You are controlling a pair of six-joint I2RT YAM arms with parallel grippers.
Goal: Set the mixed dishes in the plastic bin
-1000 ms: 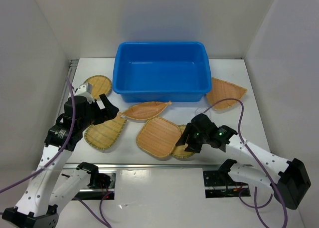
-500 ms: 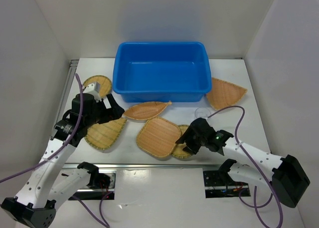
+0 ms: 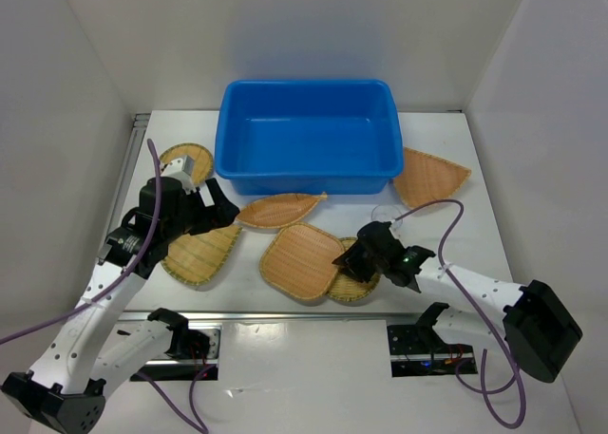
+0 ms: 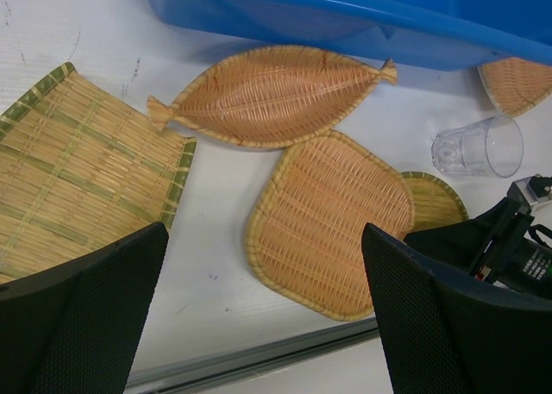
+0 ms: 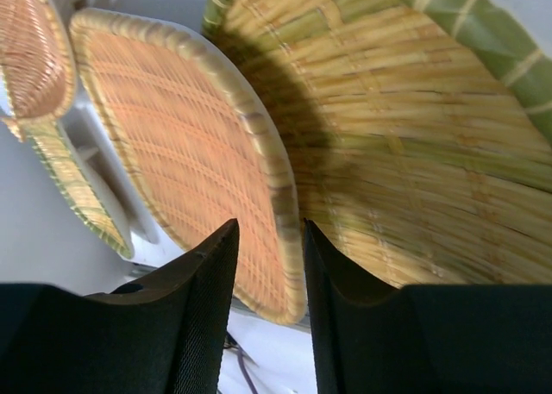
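At the table's near centre, we find the right gripper (image 5: 270, 230) astride a woven rim.
Its fingers stand narrowed around the bound edge of the rounded-square tray (image 5: 172, 144); we cannot tell whether they clamp. The left gripper (image 4: 263, 230) is spread wide near the ribbed leaf-shaped tray (image 4: 272, 96). The smooth blue bin (image 3: 304, 180) sits just behind these trays.

A flat white worktop (image 3: 484, 227) sits inside a plain white three-sided enclosure: a smooth back wall panel (image 3: 304, 35), a left wall panel (image 3: 57, 121) and a right wall panel (image 3: 556, 102). A silver metal rail (image 3: 304, 320) runs along the near edge. The light is soft and even, with faint shadows.
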